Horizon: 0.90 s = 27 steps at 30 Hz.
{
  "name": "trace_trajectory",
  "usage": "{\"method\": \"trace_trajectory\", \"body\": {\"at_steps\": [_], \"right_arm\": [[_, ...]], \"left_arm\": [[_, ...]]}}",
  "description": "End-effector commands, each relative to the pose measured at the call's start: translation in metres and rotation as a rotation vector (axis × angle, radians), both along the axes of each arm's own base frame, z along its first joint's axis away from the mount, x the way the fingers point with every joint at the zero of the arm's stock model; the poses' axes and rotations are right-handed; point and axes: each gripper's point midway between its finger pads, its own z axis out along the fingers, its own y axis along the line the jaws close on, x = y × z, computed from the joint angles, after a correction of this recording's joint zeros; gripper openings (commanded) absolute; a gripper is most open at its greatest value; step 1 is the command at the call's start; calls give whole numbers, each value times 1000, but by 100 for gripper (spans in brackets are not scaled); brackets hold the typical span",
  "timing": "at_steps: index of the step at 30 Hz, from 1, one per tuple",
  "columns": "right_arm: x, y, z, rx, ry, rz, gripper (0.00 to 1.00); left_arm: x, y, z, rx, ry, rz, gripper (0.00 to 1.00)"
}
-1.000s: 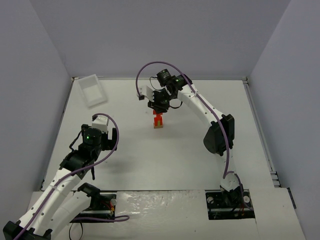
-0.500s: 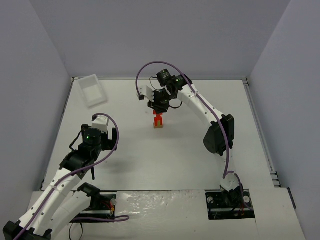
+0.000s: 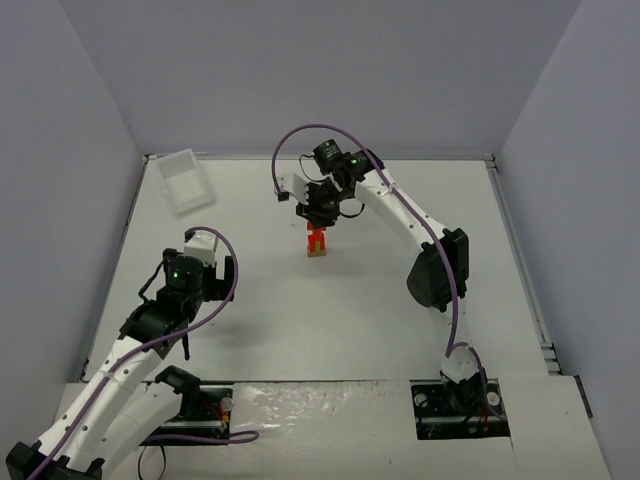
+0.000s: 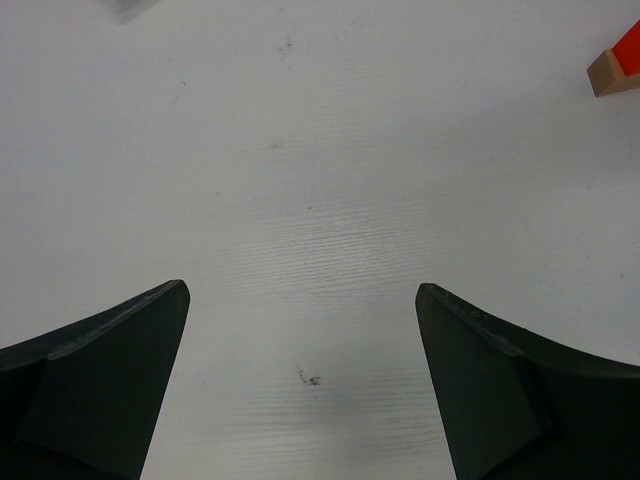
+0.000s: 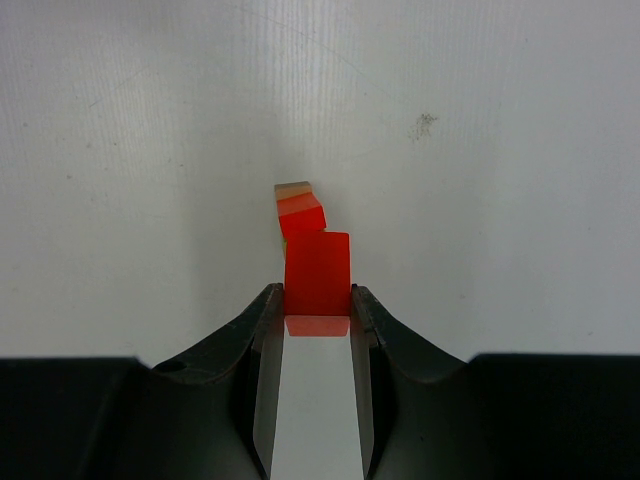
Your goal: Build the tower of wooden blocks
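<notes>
**A:** How will the small red wooden block (image 5: 318, 270) handle?

**B:** Light, rigid and smooth-sided, I'd judge, and easy to tip. It is best pinched on its two flat side faces. That is where the right gripper (image 5: 318, 296) has it, jaws narrowed onto it.

**A:** And the wood block tower (image 3: 318, 246)?

**B:** It stands in the middle of the white table (image 3: 300, 320), a tan base with red pieces, directly beneath that gripper. Whether block and stack touch, I cannot tell. The left gripper (image 4: 300, 292) hovers wide open and empty, well to the left.
</notes>
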Motion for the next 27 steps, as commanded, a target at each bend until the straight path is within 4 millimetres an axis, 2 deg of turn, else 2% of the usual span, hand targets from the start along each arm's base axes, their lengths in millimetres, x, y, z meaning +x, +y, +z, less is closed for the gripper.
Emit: {"method": "trace_trajectory", "body": {"at_steps": [1, 27], "right_arm": [[-1, -4, 14, 9, -17, -14, 7], [0, -1, 17, 18, -25, -11, 12]], "left_arm": [[10, -3, 15, -22, -59, -1, 96], [10, -3, 13, -21, -55, -1, 96]]}}
